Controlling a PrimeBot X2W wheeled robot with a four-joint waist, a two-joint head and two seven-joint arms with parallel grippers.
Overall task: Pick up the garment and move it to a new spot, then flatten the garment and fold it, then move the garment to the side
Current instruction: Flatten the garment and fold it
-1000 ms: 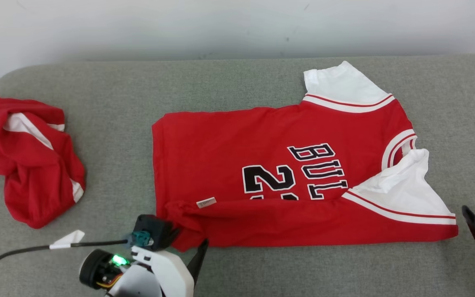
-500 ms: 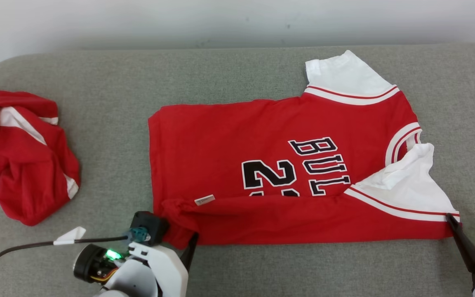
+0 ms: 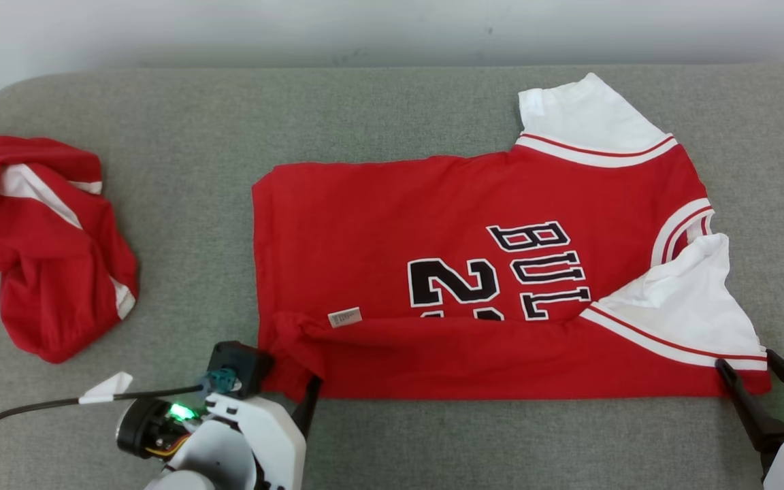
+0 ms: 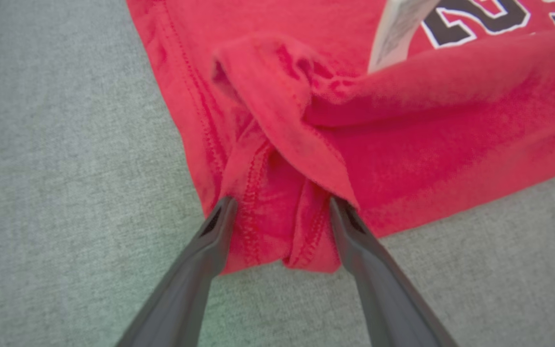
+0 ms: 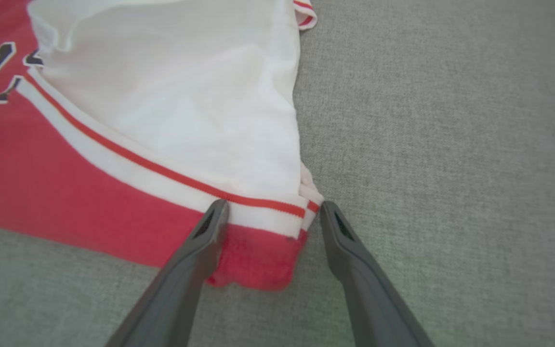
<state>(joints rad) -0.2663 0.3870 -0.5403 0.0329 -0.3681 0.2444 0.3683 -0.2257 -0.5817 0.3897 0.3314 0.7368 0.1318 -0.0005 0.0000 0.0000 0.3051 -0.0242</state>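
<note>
Grey woven upholstery [image 3: 181, 170] with a rounded corner ran below a pale, scuffed wall [image 3: 229, 27] as I worked the rig from afar. On it the garment [image 3: 378, 224], a soft red knit jersey with white sleeves piped in red and black block lettering edged in white, lay spread at centre and right. Its near long edge was folded up over the print into a flat band. My left gripper [image 4: 282, 201], dark and tapered, stood spread wide, straddling the bunched, stitched hem corner at the fold's left end. My right gripper [image 5: 273, 205] was likewise parted around the opposite corner, where the striped white sleeve met red cloth. A small white label [image 3: 345, 318] sat by the fold. A crumpled red-and-white bundle [image 3: 45, 272] lay well apart at far left.
</note>
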